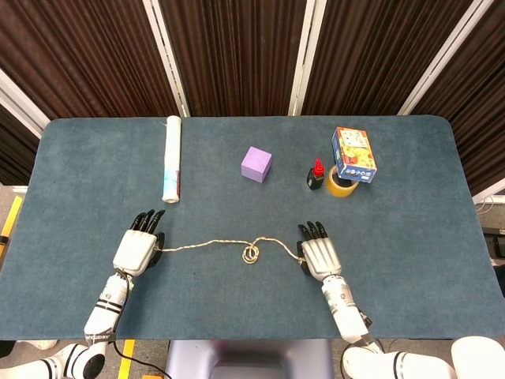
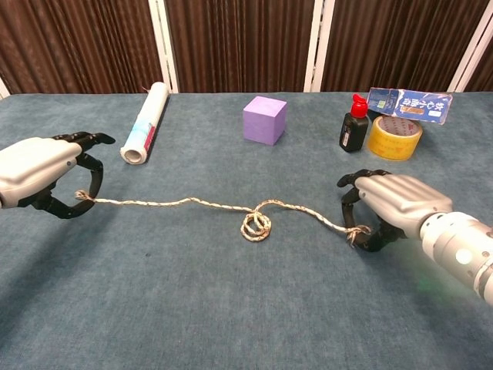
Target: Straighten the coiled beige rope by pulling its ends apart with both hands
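Beige rope [image 2: 208, 204] lay along the near part of the blue-green table [image 1: 410, 237], well in front of the purple cube [image 2: 265, 119], which serves as the landmark. Its left end was pinched in the left hand [image 2: 42, 173], far to the left of the cube and in front of the rolled paper tube [image 2: 145, 123]. Its right end was pinched in the right hand [image 2: 393, 208], to the right of the cube and in front of the red-capped black bottle [image 2: 354, 123], the yellow tape roll [image 2: 394, 137] and the blue box [image 2: 408, 104] resting on that roll. Both hands gripped the rope, fingers curled around its ends, low at the table surface.

Judging by how things lay, the task was partly done. Most of the rope ran in a gently wavy line between the hands, but a small double loop [image 2: 256, 226] sat on the table almost straight in front of the cube, with a slack arch just to its right. What remained, as I read it, was to draw the hands wider apart until that loop tightened and the waves flattened.
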